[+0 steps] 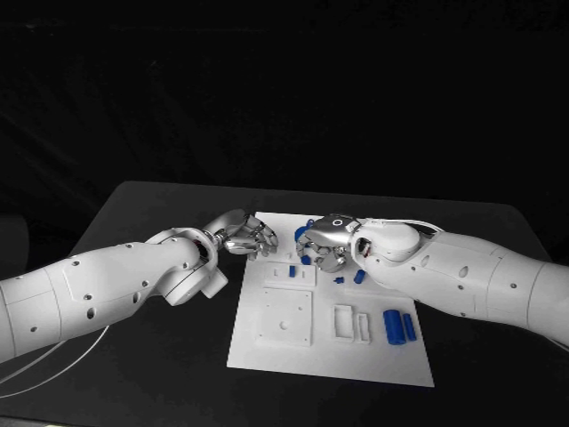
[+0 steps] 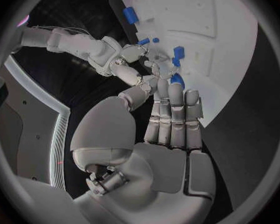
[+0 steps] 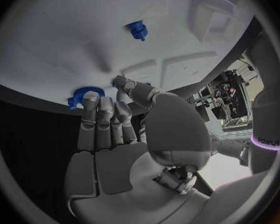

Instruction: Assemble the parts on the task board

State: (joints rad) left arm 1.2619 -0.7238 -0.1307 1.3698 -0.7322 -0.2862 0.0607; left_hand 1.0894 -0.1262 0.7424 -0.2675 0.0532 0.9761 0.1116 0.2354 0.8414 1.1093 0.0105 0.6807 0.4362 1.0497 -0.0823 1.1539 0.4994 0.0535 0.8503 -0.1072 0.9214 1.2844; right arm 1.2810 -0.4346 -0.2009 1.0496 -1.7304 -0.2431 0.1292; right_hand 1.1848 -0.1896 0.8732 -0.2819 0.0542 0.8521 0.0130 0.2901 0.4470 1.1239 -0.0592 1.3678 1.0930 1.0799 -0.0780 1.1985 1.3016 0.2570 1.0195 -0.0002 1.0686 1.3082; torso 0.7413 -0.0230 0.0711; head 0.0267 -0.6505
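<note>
At the far end of the task board point(image 1: 330, 356), both hands are working close together; the white board is lying lengthwise down the middle of the black table point(image 1: 144, 205), its near edge close to the table's near edge, with bare table running along both long sides. The left hand point(image 1: 244, 235) is hovering at the board's far left corner, its fingers lying straight and side by side in the left wrist view with the thumb bent across toward them; whether anything is pinched there I cannot tell. The right hand point(image 1: 330, 242) is reaching over the far edge of the board, fingers curling down among small blue parts point(image 1: 308, 235); in the right wrist view its fingertips point(image 3: 90, 100) are sitting against a blue round part point(image 3: 84, 93) at the board's edge, yet a firm hold is not plain to see. The two hands are nearly touching. Toward the near right corner two blue cylinders point(image 1: 399, 326) are lying side by side, just beside a raised white slotted block point(image 1: 353, 322); a square white plate point(image 1: 286, 317) is occupying the board's left half; the near strip of the board is lying bare.
</note>
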